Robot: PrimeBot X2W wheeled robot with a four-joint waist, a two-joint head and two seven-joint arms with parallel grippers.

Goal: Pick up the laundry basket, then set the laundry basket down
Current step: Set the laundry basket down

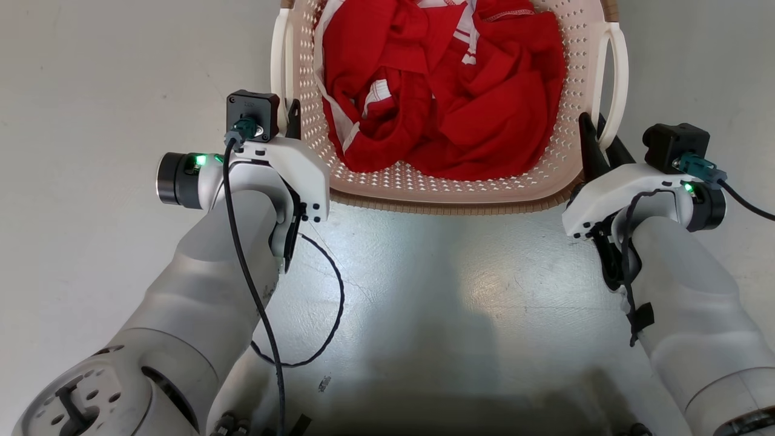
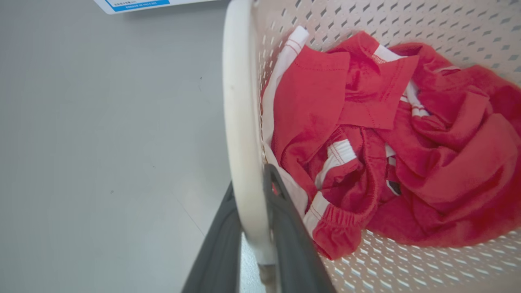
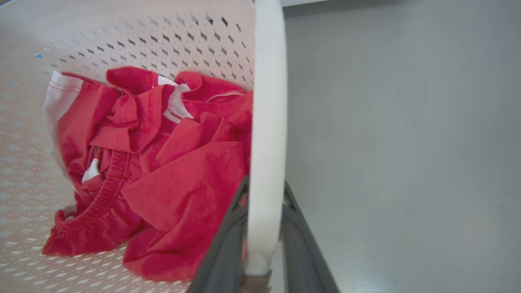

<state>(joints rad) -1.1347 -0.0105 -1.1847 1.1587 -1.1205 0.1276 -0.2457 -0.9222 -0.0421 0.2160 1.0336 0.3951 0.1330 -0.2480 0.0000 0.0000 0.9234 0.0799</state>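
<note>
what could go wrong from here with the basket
1. The laundry basket stands on the floor, its two thin smooth loops being let go: left end effector on the left handle, right end effector on the right handle; either may slip.
2. Both grips sit at the handles' near ends, so the near side may get dragged.
3. If one arm rises before letting go, the red clothes may slide or spill.

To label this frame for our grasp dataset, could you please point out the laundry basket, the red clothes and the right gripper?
laundry basket (image 1: 381, 181): head view, perforated near wall.
red clothes (image 1: 484, 109): head view, middle of the pile.
right gripper (image 3: 265, 181): right wrist view, between its fingertips, at the white handle.
</note>
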